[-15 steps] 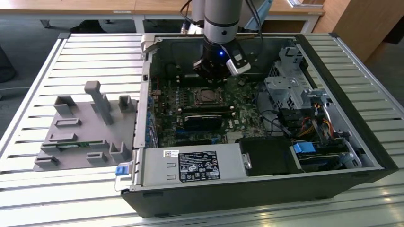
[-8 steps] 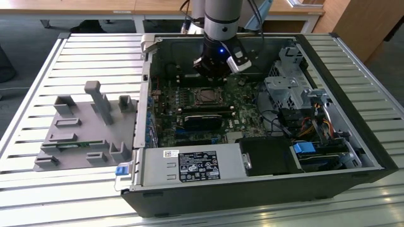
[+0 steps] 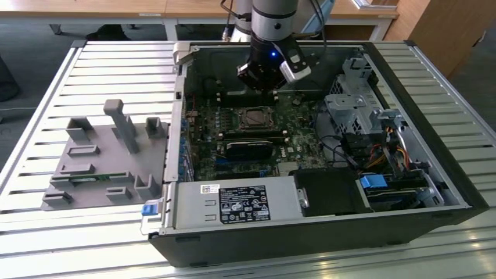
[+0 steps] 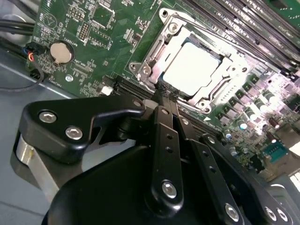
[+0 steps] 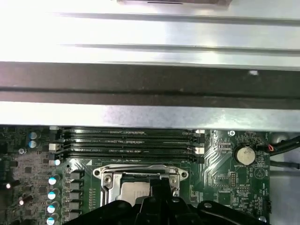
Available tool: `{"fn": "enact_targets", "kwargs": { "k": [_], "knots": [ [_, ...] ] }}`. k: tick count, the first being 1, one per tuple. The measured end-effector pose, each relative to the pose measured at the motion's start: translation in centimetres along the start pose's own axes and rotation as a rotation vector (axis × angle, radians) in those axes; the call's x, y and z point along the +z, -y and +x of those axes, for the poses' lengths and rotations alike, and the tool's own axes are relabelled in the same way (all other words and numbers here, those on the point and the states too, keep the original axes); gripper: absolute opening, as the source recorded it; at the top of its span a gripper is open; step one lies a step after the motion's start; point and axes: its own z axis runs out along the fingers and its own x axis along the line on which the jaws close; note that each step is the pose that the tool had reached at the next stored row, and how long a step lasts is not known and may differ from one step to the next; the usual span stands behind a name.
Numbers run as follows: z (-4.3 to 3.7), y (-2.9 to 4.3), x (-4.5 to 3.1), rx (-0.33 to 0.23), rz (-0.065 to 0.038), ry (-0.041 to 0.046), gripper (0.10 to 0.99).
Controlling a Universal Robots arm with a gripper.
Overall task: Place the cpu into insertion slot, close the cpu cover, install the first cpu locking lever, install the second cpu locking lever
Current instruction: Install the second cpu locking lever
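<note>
Claw (image 4: pixel 165 96), fingers pressed together and carrying nothing, is hovering at the 12 o'clock edge of the insertion slot (image 3: pixel 254 118), where the cpu (image 4: pixel 193 69) is already sitting beneath the lowered cpu cover (image 4: pixel 161 49), positioned presumably for working the locking levers

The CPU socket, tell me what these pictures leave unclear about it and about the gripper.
- In the first wrist view the gripper covers the near part of the cpu and the cpu cover.
- In the second wrist view the fingertips meet at the cover's edge; a grip on a locking lever cannot be made out.
- In the exterior view the insertion slot is too small to show lever positions.
</note>
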Motion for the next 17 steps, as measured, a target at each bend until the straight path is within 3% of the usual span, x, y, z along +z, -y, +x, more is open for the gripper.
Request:
{"fn": "enact_targets", "kwargs": {
  "k": [12,13,17],
  "knots": [
    [0.0,1.61,-0.11,0.001,0.0,-0.0117,0.106],
    [0.0,2.35,-0.15,0.001,0.0,-0.0122,0.106],
    [0.0,3.08,-0.19,0.001,0.0,-0.0123,0.106]
  ]
}}
